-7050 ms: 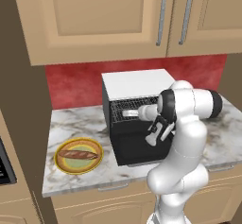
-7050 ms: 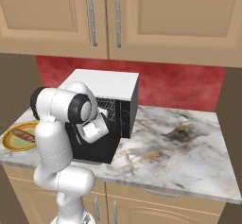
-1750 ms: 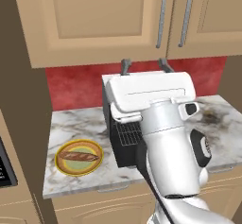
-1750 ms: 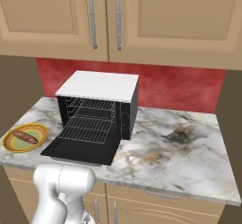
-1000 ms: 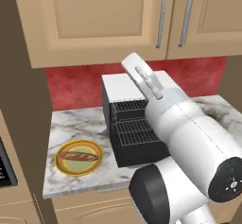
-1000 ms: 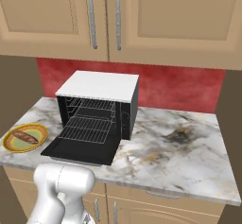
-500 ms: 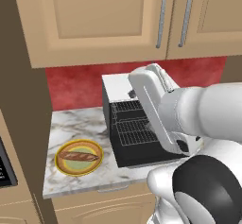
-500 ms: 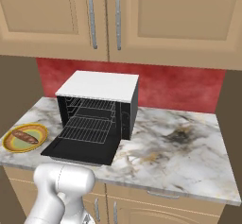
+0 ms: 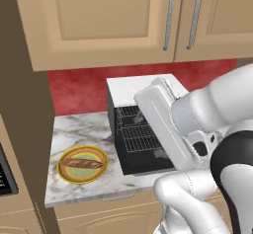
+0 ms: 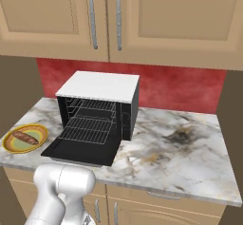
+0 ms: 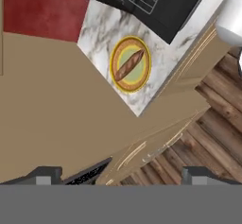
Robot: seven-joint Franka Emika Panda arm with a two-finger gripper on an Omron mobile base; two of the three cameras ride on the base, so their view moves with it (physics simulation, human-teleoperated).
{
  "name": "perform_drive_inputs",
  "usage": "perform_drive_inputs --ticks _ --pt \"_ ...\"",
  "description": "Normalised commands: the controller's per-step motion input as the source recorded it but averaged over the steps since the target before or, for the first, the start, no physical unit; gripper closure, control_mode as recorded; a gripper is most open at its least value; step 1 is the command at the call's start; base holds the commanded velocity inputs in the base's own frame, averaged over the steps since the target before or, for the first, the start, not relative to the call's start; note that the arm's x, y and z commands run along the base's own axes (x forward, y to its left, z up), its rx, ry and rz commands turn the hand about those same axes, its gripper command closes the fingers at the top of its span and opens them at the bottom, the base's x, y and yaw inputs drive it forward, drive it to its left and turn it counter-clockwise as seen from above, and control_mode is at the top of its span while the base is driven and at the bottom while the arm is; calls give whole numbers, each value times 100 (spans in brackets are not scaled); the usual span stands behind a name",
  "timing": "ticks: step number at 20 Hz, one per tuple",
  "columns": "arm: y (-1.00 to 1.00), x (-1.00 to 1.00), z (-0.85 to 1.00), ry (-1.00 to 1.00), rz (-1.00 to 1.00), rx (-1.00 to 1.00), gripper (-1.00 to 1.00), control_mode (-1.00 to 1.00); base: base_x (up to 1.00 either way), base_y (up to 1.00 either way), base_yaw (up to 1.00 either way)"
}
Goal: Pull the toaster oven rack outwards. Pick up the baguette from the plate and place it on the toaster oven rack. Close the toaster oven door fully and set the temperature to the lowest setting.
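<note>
While the gripper point(image 11: 118, 173) hangs high above the worktop point(image 11: 101, 34) with its two dark tips spread wide and nothing between them, the hand view looks steeply down past them onto the scene. Well below and ahead of the gripper sits the plate point(image 11: 117, 73), near the worktop's front edge, and the baguette point(image 11: 129, 64) lies across the plate's pale green centre, slanted, inside the rim. Beyond the plate from the gripper is the toaster oven point(image 10: 102, 87), with the toaster oven door point(image 10: 83, 152) dropped flat onto the worktop and the toaster oven rack point(image 10: 90, 130) drawn forward so its front bars reach out over the door. The rack step looks done, so the pickup of the bread seems to be next. I judge the baguette to be light, with a firm crust that should stand a moderate squeeze, though it could roll or pivot if caught near a tapered end. Its middle, the thickest part, looks like the best place to take hold, with the tips closing across the short width rather than along the length; the plate could skid if nudged.
</note>
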Motion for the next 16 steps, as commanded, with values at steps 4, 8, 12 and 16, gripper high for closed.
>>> perform_drive_inputs --ticks 4,8,12,16 --pt "0 0 -35 12 5 0 -100 -100 0 0 0" --pt "0 1 -34 17 0 0 -100 -100 0 0 0" --pt "0 0 -21 15 -7 0 -100 -100 0 0 0" --pt "0 3 -7 13 -13 0 -100 -100 0 0 0"
